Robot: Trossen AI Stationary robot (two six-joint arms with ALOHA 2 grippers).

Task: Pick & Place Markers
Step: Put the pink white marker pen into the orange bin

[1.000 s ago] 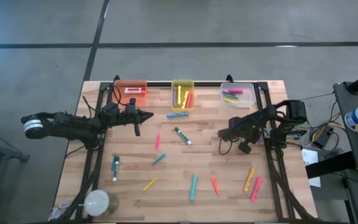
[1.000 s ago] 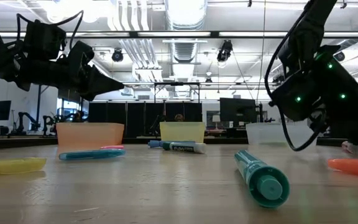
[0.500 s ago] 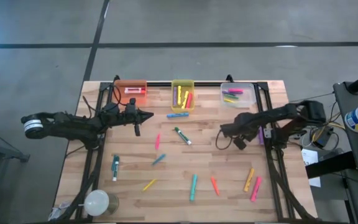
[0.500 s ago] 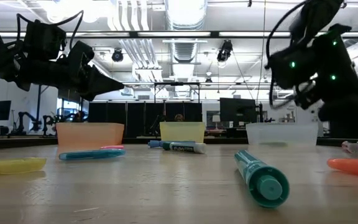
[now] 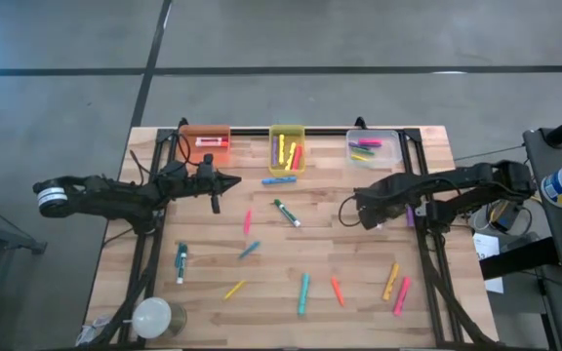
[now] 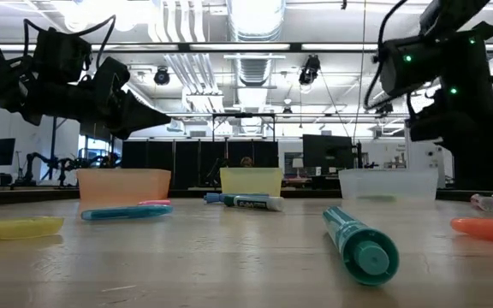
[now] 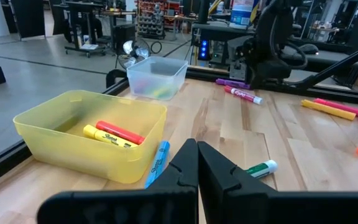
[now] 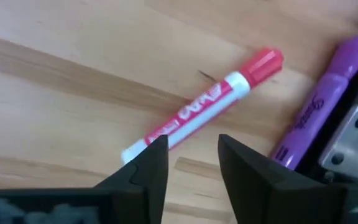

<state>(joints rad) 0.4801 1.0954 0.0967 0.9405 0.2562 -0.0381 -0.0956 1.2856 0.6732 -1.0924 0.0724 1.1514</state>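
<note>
Several markers lie loose on the wooden table (image 5: 359,263), among them a blue one (image 5: 279,180), a green-and-white one (image 5: 285,213) and a teal one (image 5: 303,292). At the far edge stand an orange bin (image 5: 206,139), a yellow bin (image 5: 287,146) and a clear bin (image 5: 375,146), each holding markers. My right gripper (image 8: 191,146) points down, open, above a red-and-white marker (image 8: 210,102) that lies flat beside a purple marker (image 8: 319,118); it touches neither. My left gripper (image 7: 197,162) hovers level and shut, short of the yellow bin (image 7: 92,134).
A white round object (image 5: 151,317) sits at the near left corner. Black rails (image 5: 427,253) run along both sides of the table, and a bar runs behind the bins. More markers, orange (image 5: 337,291), yellow-orange (image 5: 390,281) and pink (image 5: 401,294), lie near the front right.
My right gripper has risen from the table near its right side and tipped until it points down, while its elbow has moved farther out past the right edge. The markers have not moved.
</note>
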